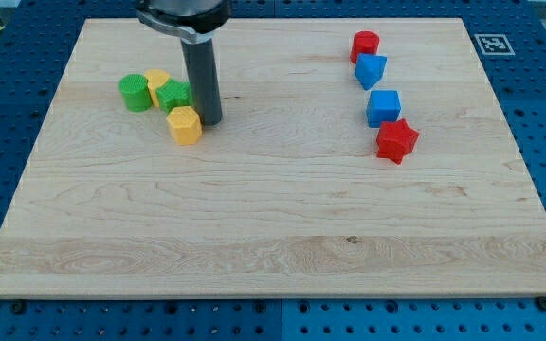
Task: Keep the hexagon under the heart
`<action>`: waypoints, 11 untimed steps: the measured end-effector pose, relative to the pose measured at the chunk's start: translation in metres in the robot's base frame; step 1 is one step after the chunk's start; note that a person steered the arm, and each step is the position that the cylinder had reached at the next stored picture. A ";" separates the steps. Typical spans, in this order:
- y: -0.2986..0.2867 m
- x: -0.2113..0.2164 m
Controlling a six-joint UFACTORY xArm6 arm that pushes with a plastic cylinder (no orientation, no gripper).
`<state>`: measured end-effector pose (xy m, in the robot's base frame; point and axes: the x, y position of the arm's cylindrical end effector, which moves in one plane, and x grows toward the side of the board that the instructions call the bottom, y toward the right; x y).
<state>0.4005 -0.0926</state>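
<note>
Camera view, single frame.

Item 1, yellow hexagon: left-centre of the counter, on the near side of the left cluster. Task's moving piece.

Item 2, yellow heart: far side of same cluster, partly hidden by green pieces; shape read as heart, not fully certain. Reference piece.

Item 3, my tip: rod comes down from the frame's top, end touching or just beside the hexagon's right-far edge. No hand on this rig, just a plain rod, so nothing to spread or pinch.

Status: hexagon already sits nearer than the heart, i.e. below it in the frame, offset a bit to the right. Judged approx. done; what's left is prob. a small nudge left to line it straight under the heart, then hold.

Item 4, green cylinder: leftmost of cluster, just beside the heart.

Item 5, green block: star-ish shape, hard to tell; sits between heart and hexagon, touching or nearly touching both. Main obstruction: a push toward the far side would shove it into the heart.

Items 6-9, right side, well apart, no interference: red cylinder farthest, then blue block, blue cube, red star nearest.
</note>
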 end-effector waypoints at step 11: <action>-0.036 0.013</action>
